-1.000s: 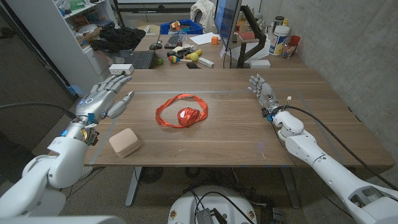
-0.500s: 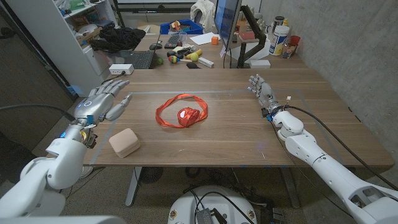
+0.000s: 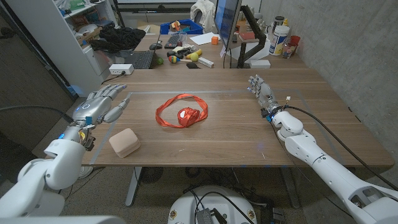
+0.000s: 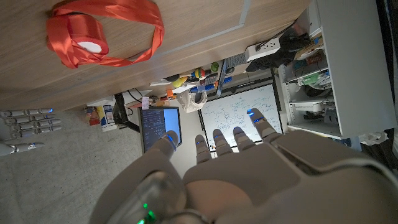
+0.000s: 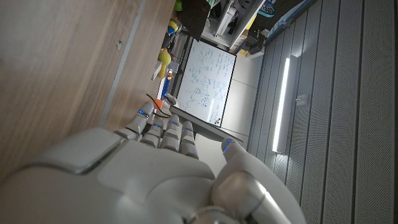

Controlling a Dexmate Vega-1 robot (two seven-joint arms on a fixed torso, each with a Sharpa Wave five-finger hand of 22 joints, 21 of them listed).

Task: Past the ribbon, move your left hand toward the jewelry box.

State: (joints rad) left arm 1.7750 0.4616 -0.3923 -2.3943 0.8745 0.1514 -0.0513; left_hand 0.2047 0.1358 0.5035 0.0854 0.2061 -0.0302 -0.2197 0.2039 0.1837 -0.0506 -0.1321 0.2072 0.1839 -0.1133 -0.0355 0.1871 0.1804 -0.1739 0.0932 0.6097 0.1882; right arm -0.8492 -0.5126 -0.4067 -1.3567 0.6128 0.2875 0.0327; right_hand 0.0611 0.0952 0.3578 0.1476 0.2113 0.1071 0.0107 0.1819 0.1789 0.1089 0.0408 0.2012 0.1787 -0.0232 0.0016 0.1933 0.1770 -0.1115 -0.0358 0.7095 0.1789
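Jewelry box: small, rounded, pale pink case with a soft matte look, near the front left edge of the wooden table.
Left hand: silver and grey, glossy; above the table's left edge, just beyond the box and apart from it, fingers spread and holding nothing.
Ribbon: shiny red satin loop around a small spool, at mid-table, right of the box.
Right hand: at the far right, fingers loosely apart, empty.
Left wrist view: the ribbon's white spool core, also visible from the head camera.
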